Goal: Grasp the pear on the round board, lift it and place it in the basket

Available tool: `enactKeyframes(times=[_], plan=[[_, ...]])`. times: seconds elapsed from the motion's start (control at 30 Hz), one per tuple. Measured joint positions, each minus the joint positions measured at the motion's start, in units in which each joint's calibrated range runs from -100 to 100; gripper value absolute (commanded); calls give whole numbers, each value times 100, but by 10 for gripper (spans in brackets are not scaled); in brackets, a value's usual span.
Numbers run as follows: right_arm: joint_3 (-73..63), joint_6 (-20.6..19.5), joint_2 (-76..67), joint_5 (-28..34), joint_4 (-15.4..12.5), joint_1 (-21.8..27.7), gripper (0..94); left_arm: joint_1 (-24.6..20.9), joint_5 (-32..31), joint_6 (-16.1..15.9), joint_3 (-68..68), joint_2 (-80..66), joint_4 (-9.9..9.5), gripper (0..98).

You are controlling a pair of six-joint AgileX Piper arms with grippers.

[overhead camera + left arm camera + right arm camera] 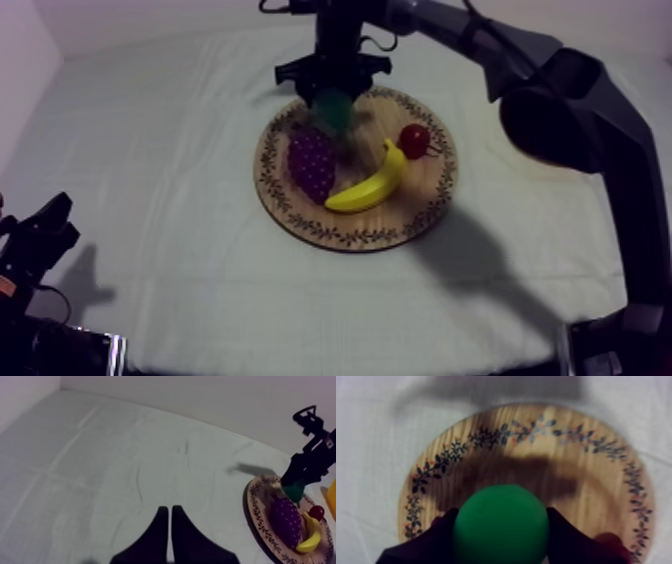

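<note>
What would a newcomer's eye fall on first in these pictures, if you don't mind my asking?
The bright green pear stands out first, clamped between the right arm's fingers over the far side of the round wooden board. Next come the purple grapes, the yellow banana and the small red fruit, all lying on that board at the table's middle. The left arm's fingers lie shut together over the cloth at the near left.
</note>
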Motion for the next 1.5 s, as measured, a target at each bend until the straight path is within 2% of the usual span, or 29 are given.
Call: enactKeyframes(times=[0.4, 0.63, 0.93, 1.5], plan=[[785, 240, -2067, 180, 57, 327, 404, 0, 0, 0, 0, 0, 0, 1], [1523, 352, -3185, 188, 202, 654, 411, 0, 0, 0, 0, 0, 0, 1], [2331, 553, -3994, 133, 251, 1434, 421, 0, 0, 0, 0, 0, 0, 1], [2473, 1072, -3902, -163, 348, 3089, 441, 0, 0, 0, 0, 0, 0, 1]])
